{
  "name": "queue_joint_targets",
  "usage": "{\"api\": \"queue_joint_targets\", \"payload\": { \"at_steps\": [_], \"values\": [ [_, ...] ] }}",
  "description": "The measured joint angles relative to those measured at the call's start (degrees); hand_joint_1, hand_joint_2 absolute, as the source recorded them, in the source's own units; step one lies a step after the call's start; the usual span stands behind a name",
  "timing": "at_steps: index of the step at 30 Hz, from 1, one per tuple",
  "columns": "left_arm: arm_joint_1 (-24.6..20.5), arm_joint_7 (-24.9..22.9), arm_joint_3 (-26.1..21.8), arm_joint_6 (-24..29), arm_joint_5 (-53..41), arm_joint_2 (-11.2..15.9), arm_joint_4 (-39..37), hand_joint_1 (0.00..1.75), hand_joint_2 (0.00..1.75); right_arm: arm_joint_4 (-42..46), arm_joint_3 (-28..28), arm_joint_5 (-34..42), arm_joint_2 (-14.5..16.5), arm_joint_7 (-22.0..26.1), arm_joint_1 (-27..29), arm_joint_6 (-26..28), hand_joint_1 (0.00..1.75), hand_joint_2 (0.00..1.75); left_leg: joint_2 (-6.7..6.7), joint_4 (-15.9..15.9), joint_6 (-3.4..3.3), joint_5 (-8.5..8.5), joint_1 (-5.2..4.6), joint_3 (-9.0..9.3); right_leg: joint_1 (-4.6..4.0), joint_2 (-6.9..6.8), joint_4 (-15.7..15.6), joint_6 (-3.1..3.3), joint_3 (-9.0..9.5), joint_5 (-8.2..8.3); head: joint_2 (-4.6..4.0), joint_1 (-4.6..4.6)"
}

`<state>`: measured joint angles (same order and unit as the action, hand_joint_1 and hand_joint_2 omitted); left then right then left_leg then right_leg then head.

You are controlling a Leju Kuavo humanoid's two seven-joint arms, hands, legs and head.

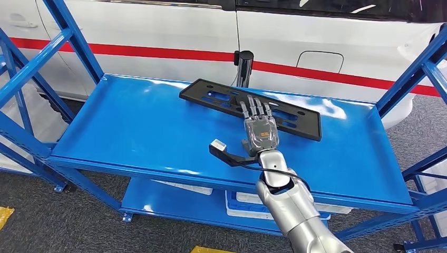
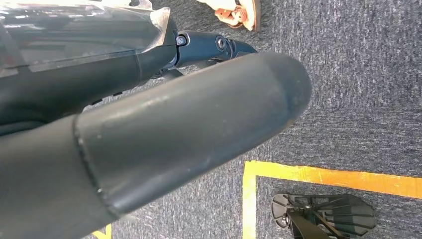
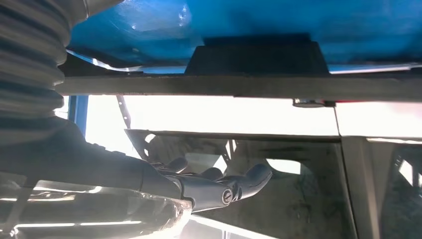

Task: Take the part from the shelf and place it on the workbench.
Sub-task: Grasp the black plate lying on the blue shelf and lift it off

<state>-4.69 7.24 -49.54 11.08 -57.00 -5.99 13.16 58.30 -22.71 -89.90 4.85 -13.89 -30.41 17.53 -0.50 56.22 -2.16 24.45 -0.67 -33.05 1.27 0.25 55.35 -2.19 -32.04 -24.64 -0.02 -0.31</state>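
We are at the reach-and-grasp step. The part (image 1: 248, 107), a long flat black frame, lies diagonally across the upper centre of the head view on the blue shelf (image 1: 132, 132), still flat on it. Our right hand (image 1: 258, 124) sits over the part's middle with fingers extended and apart, grasping nothing. To grip well, we judge that the fingers should pass over the far long edge and the thumb under the near one, closing across the narrow width near the middle so the frame lifts level. A thin, flat part may slide on the smooth shelf; we close slowly. The left hand (image 2: 149, 129) hangs over the carpet; it is released.
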Motion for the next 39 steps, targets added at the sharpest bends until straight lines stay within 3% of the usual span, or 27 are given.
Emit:
{"api": "queue_joint_targets", "payload": {
  "at_steps": [8,17,21,25,29,32,39],
  "values": [
    [0.15,-0.07,-1.20,0.26,-1.02,-0.30,0.00,0.00,0.00,-8.13,2.31,0.00,-1.27,-5.34,-3.81,1.04,0.00,1.75,-0.01,0.00,0.01,-0.01,0.16,0.03,-0.11,0.00,0.01,0.01,-0.01,0.00,0.00,0.01],
    [0.16,0.32,-2.19,0.21,-2.85,-0.30,0.00,0.00,0.00,-9.56,7.50,0.00,-3.34,-5.50,-4.20,2.16,0.00,1.75,0.02,0.00,0.00,-0.01,0.14,0.05,-0.14,0.01,0.00,0.01,0.02,-0.01,0.00,0.02],
    [0.16,0.43,-2.34,0.24,-3.19,-0.30,0.00,0.00,0.00,-9.37,8.62,-0.02,-3.74,-5.58,-3.93,2.23,0.52,1.75,0.02,0.00,0.00,-0.01,0.14,0.10,-0.14,0.01,0.00,0.01,0.04,0.00,0.00,0.01],
    [0.17,0.55,-2.37,0.27,-3.42,-0.31,0.00,0.00,0.00,-8.60,9.71,-0.02,-4.14,-5.48,-2.99,2.27,0.52,1.75,0.02,0.00,0.00,-0.01,0.14,0.08,-0.14,0.01,0.00,0.00,0.05,0.00,0.00,0.00],
    [0.16,0.65,-2.37,0.28,-3.44,-0.32,0.00,0.00,0.00,-8.13,10.05,-0.02,-4.46,-5.41,-2.46,2.28,1.63,1.75,0.05,0.00,0.00,-0.01,0.14,0.07,-0.15,0.01,0.01,0.00,0.03,0.00,0.00,0.00],
    [0.16,0.68,-2.37,0.25,-3.72,-0.32,0.00,0.00,0.00,-7.54,10.39,-0.02,-4.56,-4.82,-1.90,2.40,1.74,1.75,0.03,0.00,0.01,-0.01,0.15,0.05,-0.15,0.01,0.01,0.00,0.01,0.00,0.00,0.01],
    [0.12,4.42,-2.42,1.23,-5.12,-0.32,0.02,0.00,0.00,-2.14,10.57,-0.02,-5.32,-3.77,1.35,2.25,1.75,1.75,0.02,0.00,0.01,0.00,0.15,0.03,-0.15,0.01,0.00,0.01,0.00,-0.01,0.00,0.00]
  ]
}}
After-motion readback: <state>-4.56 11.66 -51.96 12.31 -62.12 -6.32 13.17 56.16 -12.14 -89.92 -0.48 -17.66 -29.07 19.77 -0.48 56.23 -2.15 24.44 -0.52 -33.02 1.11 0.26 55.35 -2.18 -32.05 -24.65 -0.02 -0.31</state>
